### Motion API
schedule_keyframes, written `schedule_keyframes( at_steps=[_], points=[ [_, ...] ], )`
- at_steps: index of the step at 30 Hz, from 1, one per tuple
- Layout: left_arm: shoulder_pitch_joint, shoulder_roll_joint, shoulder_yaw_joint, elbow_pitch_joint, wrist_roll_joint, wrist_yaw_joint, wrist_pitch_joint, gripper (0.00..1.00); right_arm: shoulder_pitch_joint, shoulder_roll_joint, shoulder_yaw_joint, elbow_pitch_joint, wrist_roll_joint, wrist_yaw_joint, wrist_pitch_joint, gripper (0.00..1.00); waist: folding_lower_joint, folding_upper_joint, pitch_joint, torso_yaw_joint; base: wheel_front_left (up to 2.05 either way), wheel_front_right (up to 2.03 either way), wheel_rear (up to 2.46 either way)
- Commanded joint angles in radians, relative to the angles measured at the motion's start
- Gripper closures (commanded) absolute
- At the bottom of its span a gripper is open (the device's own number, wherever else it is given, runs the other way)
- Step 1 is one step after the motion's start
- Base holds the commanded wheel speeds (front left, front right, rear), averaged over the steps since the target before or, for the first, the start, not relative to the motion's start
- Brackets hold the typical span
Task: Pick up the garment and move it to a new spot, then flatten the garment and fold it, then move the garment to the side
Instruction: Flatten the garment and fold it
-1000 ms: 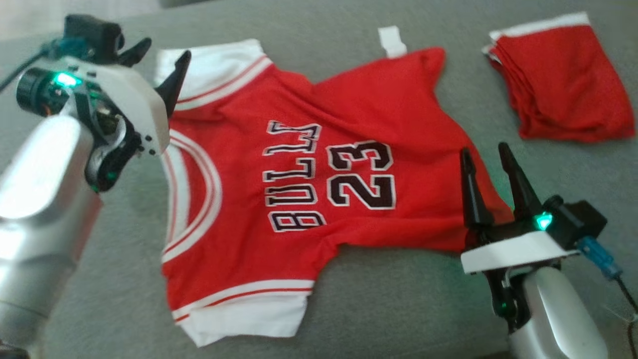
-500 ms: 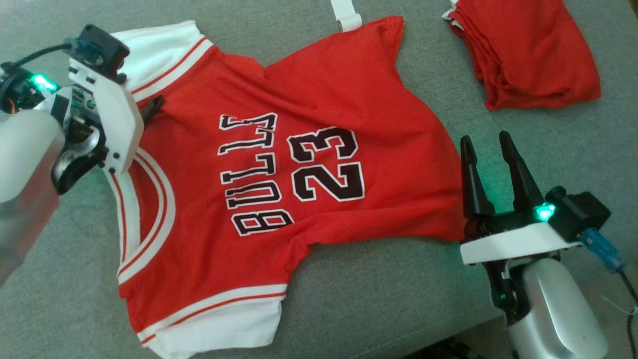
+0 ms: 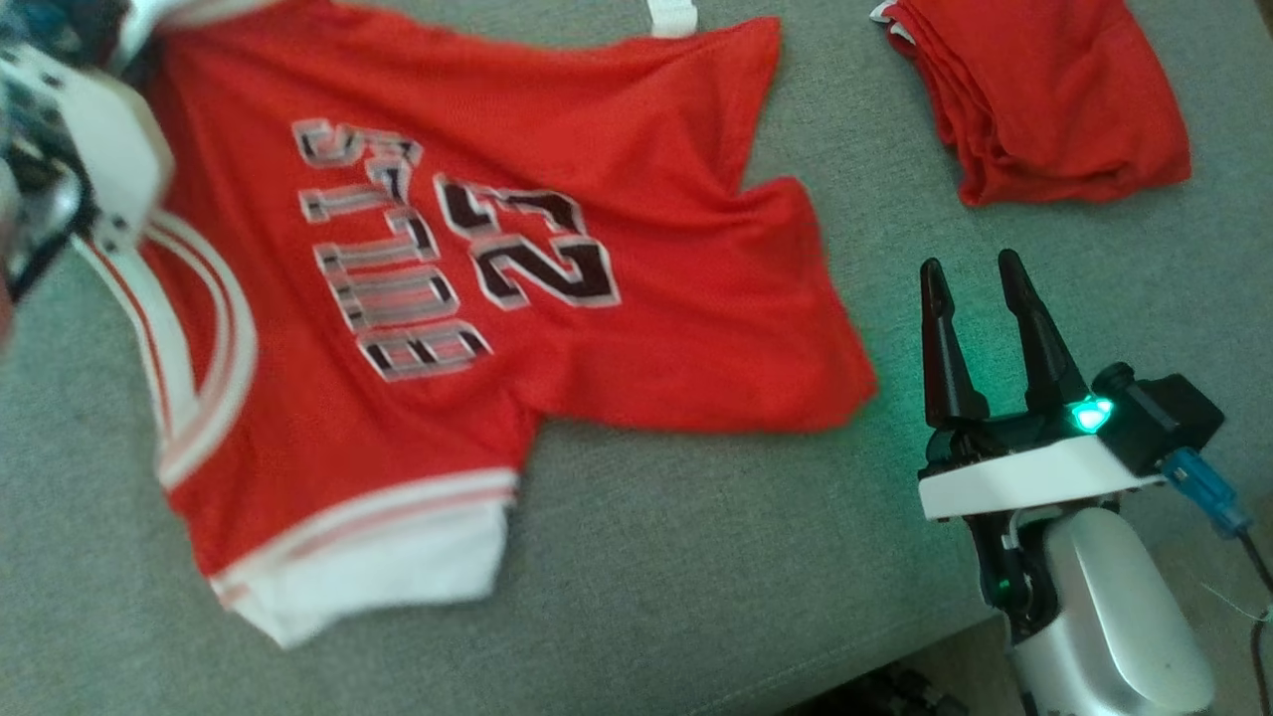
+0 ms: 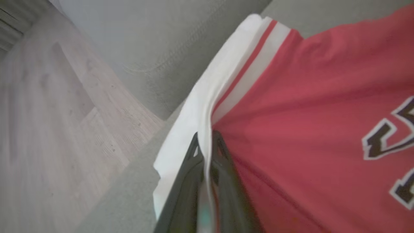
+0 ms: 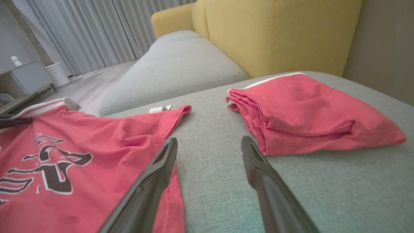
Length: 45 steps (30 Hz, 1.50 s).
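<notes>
The right gripper (image 3: 970, 264), at four o'clock in the head view, had two long, dark, tapering fingers (image 3: 1034, 338) on a flat white mounting plate (image 3: 1034, 482). A green light (image 3: 1089, 416) glowed beside a black camera block (image 3: 1159, 418) with a blue plug (image 3: 1203, 492) and thin dark cable (image 3: 1255, 572). Its rounded forearm (image 3: 1104, 617) was silver-grey. The left gripper (image 4: 206, 136) had matching dark fingers; its white housing (image 3: 109, 149), at ten o'clock, looked blurred.
</notes>
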Motion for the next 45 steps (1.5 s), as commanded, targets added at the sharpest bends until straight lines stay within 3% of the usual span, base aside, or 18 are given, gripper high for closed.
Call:
schedule_keyframes(
  at_steps=[1,5,6,7,8,17,22,26,31,36,41,45],
  points=[
    [-0.092,0.025,0.038,0.024,0.033,0.023,-0.052,1.0,-0.021,-0.003,0.022,-0.036,0.008,-0.001,-0.011,0.0,0.0,0.0,0.004,-0.002,0.0,0.0,0.0],
    [-0.149,-0.004,0.029,0.095,0.09,0.052,-0.156,1.0,-0.023,-0.003,0.027,-0.036,0.008,-0.001,-0.011,0.0,0.0,0.0,0.011,-0.004,0.0,0.0,0.0],
    [-0.161,-0.01,0.026,0.111,0.104,0.06,-0.182,0.57,-0.024,-0.003,0.027,-0.036,0.008,-0.001,-0.011,0.0,0.0,0.0,0.012,-0.004,0.0,0.0,0.0],
    [-0.17,-0.018,0.026,0.129,0.111,0.067,-0.205,0.04,-0.025,-0.003,0.026,-0.037,0.008,-0.001,-0.011,0.0,0.0,0.0,0.014,-0.003,0.0,0.0,0.0],
    [-0.175,-0.026,0.027,0.148,0.114,0.072,-0.224,0.0,-0.025,-0.003,0.024,-0.037,0.008,-0.001,-0.011,0.0,0.0,0.0,0.014,-0.002,0.0,0.0,0.0],
    [-0.136,-0.115,0.071,0.268,0.043,0.058,-0.345,0.0,-0.026,-0.003,0.01,-0.044,-0.009,-0.001,-0.011,0.0,0.0,0.0,-0.036,0.053,0.0,0.0,0.0],
    [-0.072,-0.156,0.148,0.267,-0.038,0.085,-0.475,0.0,-0.016,-0.003,-0.012,-0.051,-0.028,-0.001,-0.011,0.0,0.0,0.0,-0.099,0.103,0.0,0.0,0.0],
    [-0.013,-0.179,0.199,0.223,-0.078,0.118,-0.513,0.0,0.001,-0.003,-0.029,-0.052,-0.045,-0.001,-0.011,0.0,0.0,0.0,-0.144,0.146,0.0,0.0,0.0],
    [0.143,-0.181,0.328,0.013,-0.091,0.202,-0.522,0.0,0.032,-0.003,-0.057,-0.051,-0.069,-0.001,-0.011,0.0,0.0,0.0,-0.21,0.221,0.0,0.0,0.0],
    [0.468,-0.191,0.496,-0.301,-0.041,0.309,-0.522,0.0,0.084,-0.003,-0.081,-0.042,-0.094,-0.001,-0.011,0.0,0.0,0.0,-0.284,0.31,0.0,0.0,0.0],
    [0.729,-0.239,0.608,-0.482,-0.003,0.36,-0.522,0.0,0.12,-0.003,-0.092,-0.036,-0.095,-0.001,-0.011,0.0,0.0,0.0,-0.329,0.347,0.0,0.0,0.0],
    [0.89,-0.292,0.663,-0.551,0.021,0.357,-0.523,0.0,0.149,-0.003,-0.093,-0.032,-0.089,-0.001,-0.011,0.0,0.0,0.0,-0.354,0.361,0.0,0.0,0.0]
  ],
)
